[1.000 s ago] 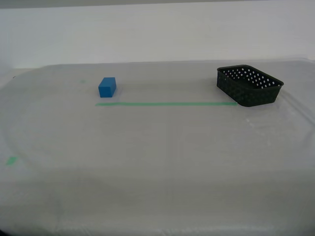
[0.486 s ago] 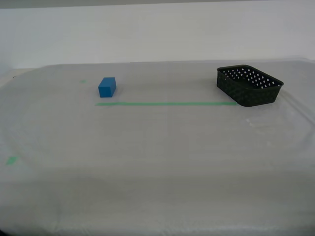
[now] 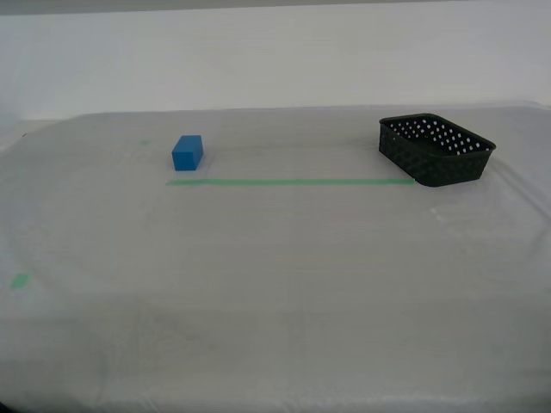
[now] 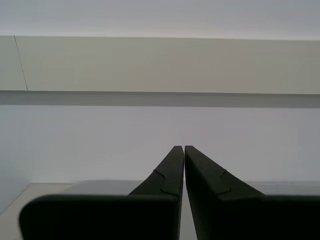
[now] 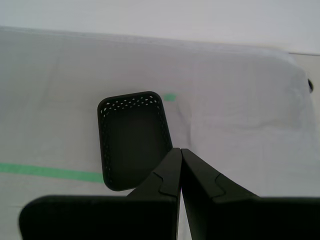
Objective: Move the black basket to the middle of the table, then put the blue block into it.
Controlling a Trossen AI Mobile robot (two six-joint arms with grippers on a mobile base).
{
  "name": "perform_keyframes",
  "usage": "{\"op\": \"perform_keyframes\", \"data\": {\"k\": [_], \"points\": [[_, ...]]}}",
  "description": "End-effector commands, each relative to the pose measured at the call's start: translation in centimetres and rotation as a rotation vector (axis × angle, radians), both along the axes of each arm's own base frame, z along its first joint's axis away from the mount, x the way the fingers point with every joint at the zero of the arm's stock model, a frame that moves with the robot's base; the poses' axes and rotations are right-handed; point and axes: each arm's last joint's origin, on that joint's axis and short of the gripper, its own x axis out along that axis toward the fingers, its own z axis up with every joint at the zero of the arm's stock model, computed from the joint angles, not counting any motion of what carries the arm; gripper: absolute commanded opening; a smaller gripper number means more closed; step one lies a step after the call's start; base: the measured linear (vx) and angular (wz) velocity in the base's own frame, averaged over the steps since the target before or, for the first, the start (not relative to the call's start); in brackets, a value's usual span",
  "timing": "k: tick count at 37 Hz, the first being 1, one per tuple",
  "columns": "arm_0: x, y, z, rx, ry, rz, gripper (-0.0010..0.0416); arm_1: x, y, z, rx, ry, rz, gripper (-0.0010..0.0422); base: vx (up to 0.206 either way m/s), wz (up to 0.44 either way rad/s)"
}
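Observation:
The black basket (image 3: 436, 151) stands at the far end of the table (image 3: 275, 258) on the exterior view's right, touching the end of the green tape line (image 3: 293, 181). The blue block (image 3: 187, 152) sits just behind that line's other end, toward the exterior view's left. No arm shows in the exterior view. In the first wrist view, my first gripper (image 5: 179, 150) is shut and empty, hovering above the basket (image 5: 132, 135) near one of its long walls. My second gripper (image 4: 183, 148) is shut on nothing and faces a pale wall, away from both objects.
A small green mark (image 3: 20, 280) lies near the front of the table on the exterior view's left, and another faint one (image 3: 144, 143) behind the block. A white wall runs behind the table.

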Motion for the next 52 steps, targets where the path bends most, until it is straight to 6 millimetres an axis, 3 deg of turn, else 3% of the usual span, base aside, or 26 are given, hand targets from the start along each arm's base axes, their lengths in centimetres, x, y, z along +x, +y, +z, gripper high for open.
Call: {"op": "perform_keyframes", "data": {"k": [1, 28, 36, 52], "points": [[1.0, 0.1, 0.2, 0.015, 0.050, 0.027, -0.0001, 0.0, 0.0, 0.1, 0.002, -0.006, 0.001, 0.0000, 0.000, 0.000], [8.2, 0.1, -1.1, -0.024, 0.286, 0.084, -0.0001, 0.0, 0.0, 0.1, 0.002, -0.006, 0.001, 0.0000, 0.000, 0.000], [9.3, 0.1, -1.5, -0.055, 0.316, 0.125, 0.0000, 0.0, 0.0, 0.1, 0.002, -0.005, 0.000, 0.0000, 0.000, 0.000], [9.2, 0.0, -1.1, -0.061, 0.289, 0.117, 0.0000, 0.0, 0.0, 0.1, 0.002, -0.005, 0.001, 0.0000, 0.000, 0.000]]}}
